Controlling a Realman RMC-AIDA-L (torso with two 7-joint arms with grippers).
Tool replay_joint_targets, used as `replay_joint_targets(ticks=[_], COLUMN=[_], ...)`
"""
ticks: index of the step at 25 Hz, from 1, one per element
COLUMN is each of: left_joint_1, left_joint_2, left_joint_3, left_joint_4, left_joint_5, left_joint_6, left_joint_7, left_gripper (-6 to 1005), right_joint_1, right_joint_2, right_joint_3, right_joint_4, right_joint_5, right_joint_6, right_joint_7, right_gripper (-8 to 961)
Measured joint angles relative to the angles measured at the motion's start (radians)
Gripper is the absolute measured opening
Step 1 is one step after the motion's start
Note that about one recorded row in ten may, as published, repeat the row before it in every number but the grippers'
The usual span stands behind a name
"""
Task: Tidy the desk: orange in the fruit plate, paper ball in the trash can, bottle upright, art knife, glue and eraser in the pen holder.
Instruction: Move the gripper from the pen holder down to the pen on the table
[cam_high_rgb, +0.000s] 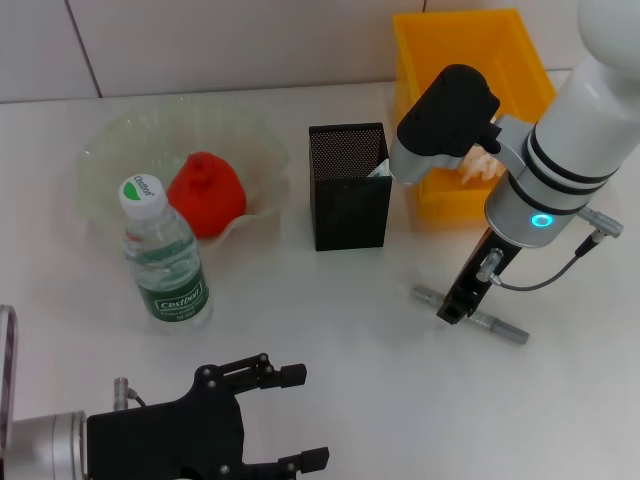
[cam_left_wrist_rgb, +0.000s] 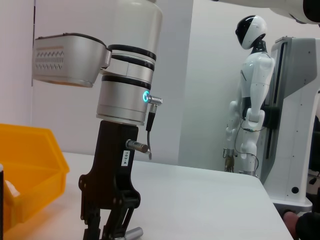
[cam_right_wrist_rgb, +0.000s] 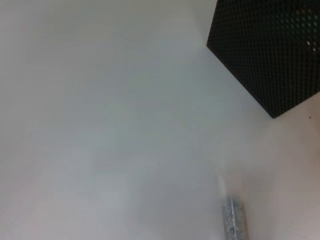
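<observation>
The grey art knife (cam_high_rgb: 505, 328) lies on the white desk at the right. My right gripper (cam_high_rgb: 453, 308) stands straight down over its middle, its fingers (cam_left_wrist_rgb: 117, 220) part open around it; one metal end (cam_left_wrist_rgb: 133, 232) sticks out beside them. The black mesh pen holder (cam_high_rgb: 349, 190) stands mid-desk with something white (cam_high_rgb: 380, 168) in it. A red-orange fruit (cam_high_rgb: 206, 194) rests in the translucent fruit plate (cam_high_rgb: 110, 150). The bottle (cam_high_rgb: 163, 262) stands upright in front of the plate. A paper ball (cam_high_rgb: 482, 163) lies in the yellow trash can (cam_high_rgb: 465, 60). My left gripper (cam_high_rgb: 285, 418) is open near the front edge.
The pen holder's corner (cam_right_wrist_rgb: 270, 55) and a blurred knife end (cam_right_wrist_rgb: 232, 220) show in the right wrist view. Bare desk lies between the bottle and the knife. A white humanoid robot (cam_left_wrist_rgb: 250, 95) stands beyond the desk.
</observation>
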Motion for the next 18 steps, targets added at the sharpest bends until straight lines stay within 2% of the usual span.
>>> replay_joint_targets(ticks=[12, 17, 18], left_joint_1=[0.001, 0.003, 0.003], left_joint_2=[0.000, 0.000, 0.000], left_joint_3=[0.000, 0.000, 0.000], left_joint_4=[0.000, 0.002, 0.002], left_joint_5=[0.000, 0.000, 0.000], left_joint_6=[0.000, 0.000, 0.000], left_joint_7=[0.000, 0.000, 0.000], left_gripper=[786, 787, 787], right_joint_1=[0.008, 0.006, 0.006], right_joint_2=[0.000, -0.002, -0.002], right_joint_3=[-0.026, -0.026, -0.026], right_joint_4=[0.016, 0.011, 0.014], right_joint_5=[-0.003, -0.001, -0.001], right_joint_6=[0.010, 0.012, 0.012], right_joint_7=[0.003, 0.001, 0.001], right_gripper=[297, 147, 143])
